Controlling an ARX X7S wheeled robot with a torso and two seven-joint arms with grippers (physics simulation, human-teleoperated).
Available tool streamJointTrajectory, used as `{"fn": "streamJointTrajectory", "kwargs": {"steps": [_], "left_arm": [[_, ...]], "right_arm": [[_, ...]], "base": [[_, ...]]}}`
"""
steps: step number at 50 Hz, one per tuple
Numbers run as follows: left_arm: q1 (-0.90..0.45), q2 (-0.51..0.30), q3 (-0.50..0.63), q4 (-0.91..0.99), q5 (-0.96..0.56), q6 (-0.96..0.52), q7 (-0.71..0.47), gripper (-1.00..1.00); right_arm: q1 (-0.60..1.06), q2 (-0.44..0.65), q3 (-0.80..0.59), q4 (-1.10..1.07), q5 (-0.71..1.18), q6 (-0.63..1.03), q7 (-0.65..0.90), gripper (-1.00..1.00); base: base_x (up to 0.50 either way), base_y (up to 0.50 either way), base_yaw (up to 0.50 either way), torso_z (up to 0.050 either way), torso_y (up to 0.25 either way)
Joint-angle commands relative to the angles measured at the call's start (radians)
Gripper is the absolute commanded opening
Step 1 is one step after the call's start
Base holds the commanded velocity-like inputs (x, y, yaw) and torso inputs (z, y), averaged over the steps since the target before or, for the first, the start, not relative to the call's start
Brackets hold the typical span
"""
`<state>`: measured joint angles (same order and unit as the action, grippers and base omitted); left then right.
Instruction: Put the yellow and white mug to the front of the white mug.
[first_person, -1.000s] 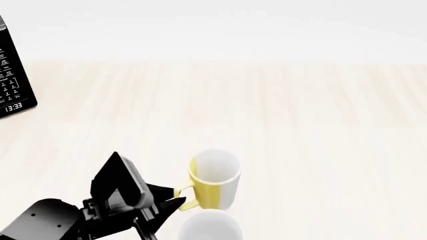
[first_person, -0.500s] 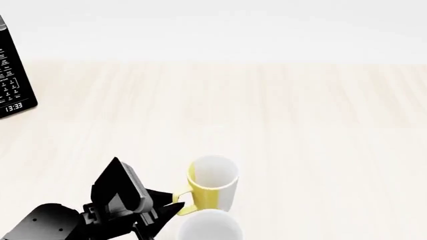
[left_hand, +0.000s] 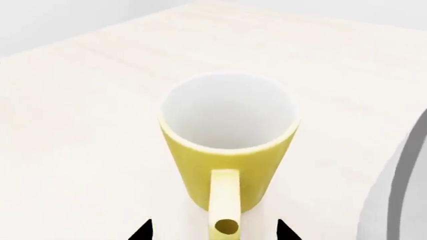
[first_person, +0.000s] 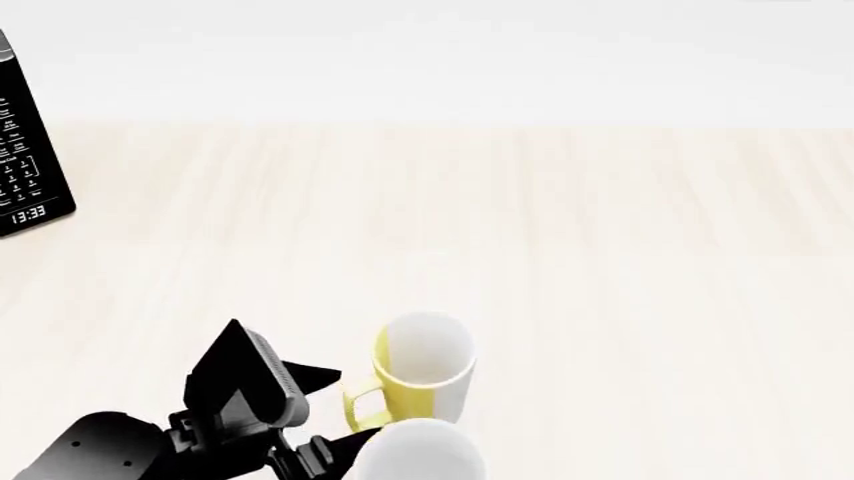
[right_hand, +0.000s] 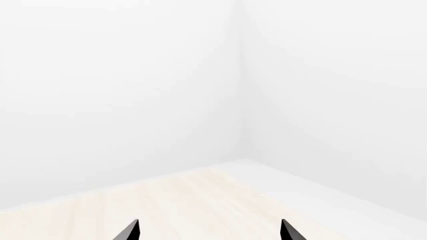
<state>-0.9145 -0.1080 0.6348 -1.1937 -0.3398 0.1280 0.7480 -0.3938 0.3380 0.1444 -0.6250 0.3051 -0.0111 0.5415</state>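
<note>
The yellow and white mug (first_person: 424, 372) stands upright on the pale wooden table, its yellow handle (left_hand: 225, 205) turned toward my left gripper (first_person: 331, 410). That gripper is open. Its two black fingertips (left_hand: 143, 232) sit on either side of the handle without touching it. The white mug (first_person: 420, 452) is just nearer to me than the yellow one, cut off by the bottom edge of the head view, and shows as a grey-white curve (left_hand: 400, 190) in the left wrist view. My right gripper (right_hand: 210, 231) is open over bare table, holding nothing; it is out of the head view.
A black appliance with a keypad and a clock reading 13:33 (first_person: 27, 150) stands at the far left of the table. The wooden tabletop (first_person: 574, 220) stretches back to a white wall.
My left gripper was shut on the mug's handle; its fingers have now spread apart and let go. The yellow and white mug moved slightly toward me and now stands by the white mug.
</note>
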Motion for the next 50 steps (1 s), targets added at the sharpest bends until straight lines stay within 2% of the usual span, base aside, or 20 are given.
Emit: {"fn": "streamJointTrajectory", "kwargs": {"steps": [1, 7, 17, 25, 44, 50], "left_arm": [[0.002, 0.001, -0.003, -0.001, -0.002, -0.006, -0.005, 1.0], [0.004, 0.004, -0.002, -0.007, -0.005, -0.001, -0.001, 1.0], [0.068, -0.053, -0.029, 0.191, -0.07, -0.067, 0.032, 1.0], [0.085, -0.074, -0.048, 0.261, -0.11, -0.097, 0.046, 1.0], [0.167, -0.157, -0.153, 0.534, -0.336, -0.203, 0.163, 1.0], [0.178, -0.17, -0.162, 0.58, -0.351, -0.212, 0.149, 1.0]], "right_arm": [[0.002, 0.002, -0.004, 0.002, 0.0, -0.001, 0.002, 1.0], [0.0, 0.003, -0.003, 0.001, 0.001, -0.002, 0.004, 1.0], [0.0, 0.004, -0.008, 0.003, -0.002, -0.006, 0.005, 1.0], [0.0, 0.006, -0.009, 0.003, -0.003, -0.007, 0.006, 1.0], [-0.001, 0.009, -0.015, 0.004, -0.005, -0.011, 0.01, 1.0], [0.002, 0.011, -0.018, 0.005, -0.005, -0.009, 0.01, 1.0]], "base": [[0.0, 0.0, 0.0, 0.0, 0.0], [0.0, 0.0, 0.0, 0.0, 0.0], [0.0, 0.0, 0.0, 0.0, 0.0], [0.0, 0.0, 0.0, 0.0, 0.0], [0.0, 0.0, 0.0, 0.0, 0.0], [0.0, 0.0, 0.0, 0.0, 0.0]]}}
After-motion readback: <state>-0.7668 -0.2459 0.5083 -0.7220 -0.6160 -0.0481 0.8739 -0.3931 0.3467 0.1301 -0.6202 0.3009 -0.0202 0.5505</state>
